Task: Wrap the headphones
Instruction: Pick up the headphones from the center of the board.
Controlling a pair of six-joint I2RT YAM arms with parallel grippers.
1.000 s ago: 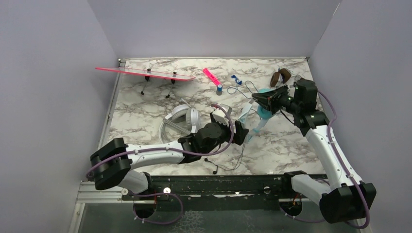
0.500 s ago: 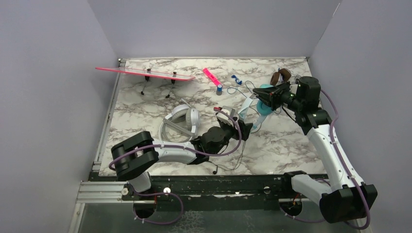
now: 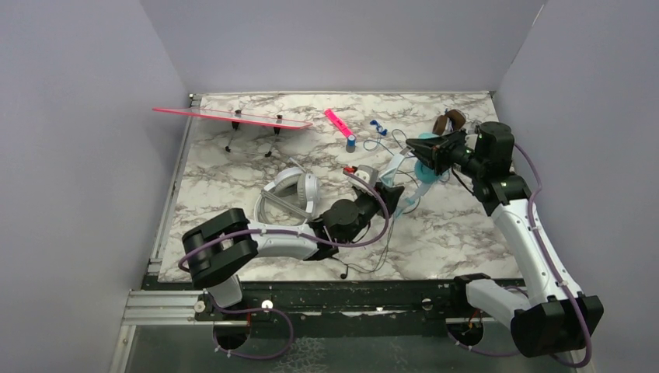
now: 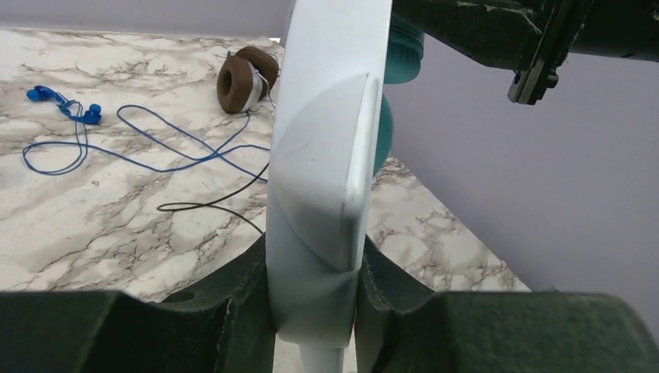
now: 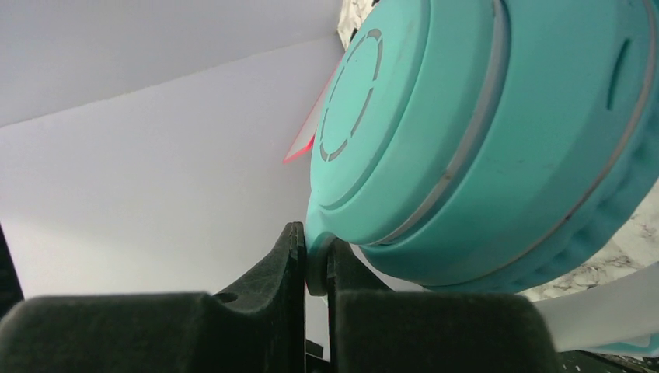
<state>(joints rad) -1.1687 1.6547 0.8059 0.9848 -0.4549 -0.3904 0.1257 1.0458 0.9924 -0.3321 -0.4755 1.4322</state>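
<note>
Plainly, little is wrapped yet. The white-grey headphones lie on the surface left of the teal headphones, the brown headphones lie behind them, and a black cord trails loose nearby. The teal set hangs lifted: the left jaws pinch its white headband, and the right jaws, nearly pressed together, nip a cup's edge.

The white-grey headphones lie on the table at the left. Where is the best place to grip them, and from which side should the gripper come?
Probably the headband, from straight above. The white-grey headphones seem to lie flat, so the thin band arcs toward the near left, away from the bulky cups, and fingers can straddle it.
</note>
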